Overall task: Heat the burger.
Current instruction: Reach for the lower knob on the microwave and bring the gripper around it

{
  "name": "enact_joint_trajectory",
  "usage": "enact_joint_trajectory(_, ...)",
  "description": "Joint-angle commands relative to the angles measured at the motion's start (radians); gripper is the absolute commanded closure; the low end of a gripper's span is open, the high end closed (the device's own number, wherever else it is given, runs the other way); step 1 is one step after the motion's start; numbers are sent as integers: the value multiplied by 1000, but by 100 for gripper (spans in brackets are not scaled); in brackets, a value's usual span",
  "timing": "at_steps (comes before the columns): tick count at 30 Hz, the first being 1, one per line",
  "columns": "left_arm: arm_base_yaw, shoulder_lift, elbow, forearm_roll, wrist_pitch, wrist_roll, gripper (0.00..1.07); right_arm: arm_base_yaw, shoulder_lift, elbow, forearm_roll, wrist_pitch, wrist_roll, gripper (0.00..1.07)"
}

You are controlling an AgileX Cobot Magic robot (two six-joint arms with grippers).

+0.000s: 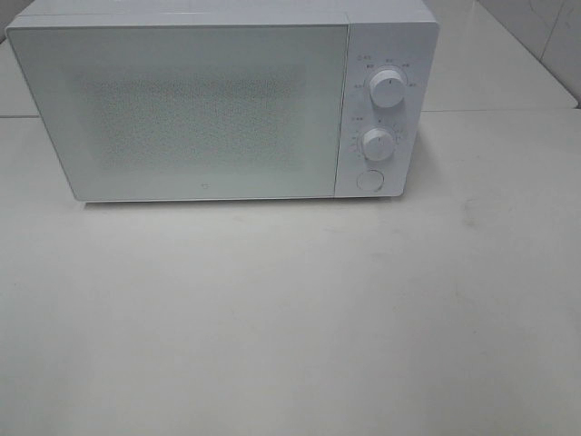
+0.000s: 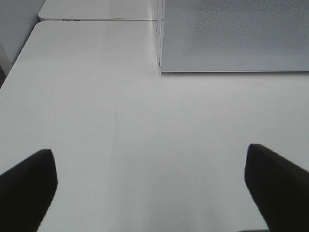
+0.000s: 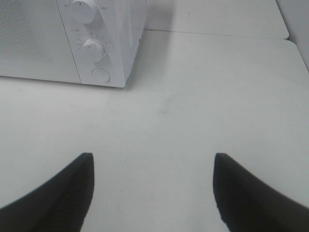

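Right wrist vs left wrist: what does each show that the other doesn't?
Right wrist only: the upper knob, lower knob and button, plus the right gripper, open and empty.
Left wrist only: the left edge of the door, plus the left gripper, open and empty.
Both: part of the shut door and the white table.
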Motion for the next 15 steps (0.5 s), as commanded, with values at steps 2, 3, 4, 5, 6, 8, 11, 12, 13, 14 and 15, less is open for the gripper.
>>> enact_joint_trajectory(2,0,-16,3,4,-1,0,9,-2,31,29,7,-127,4,39)
enact_joint_trajectory(3,0,-16,3,4,-1,0,9,-2,49,45,7,-178,4,39)
enact_joint_trajectory(4,0,-16,3,4,-1,0,9,-2,49,45,7,-178,4,39)
enact_joint_trajectory(5,0,-16,3,4,-1,0,9,-2,68,62,7,-231,4,39)
enact_joint_trajectory(6,0,-16,3,4,-1,0,9,-2,79,70,7,-255,4,39)
enact_joint_trajectory(8,0,-16,3,4,-1,0,9,-2,102,83,7,-298,4,39)
enact_joint_trajectory(11,0,-16,3,4,-1,0,9,-2,136,98,7,-358,4,39)
enact_joint_trajectory(12,0,-16,3,4,-1,0,9,-2,148,102,7,-381,4,39)
enact_joint_trajectory(13,0,-16,3,4,-1,0,9,-2,171,107,7,-416,4,39)
enact_joint_trajectory(14,0,-16,3,4,-1,0,9,-2,171,107,7,-416,4,39)
enact_joint_trajectory(15,0,-16,3,4,-1,0,9,-2,184,107,7,-431,4,39)
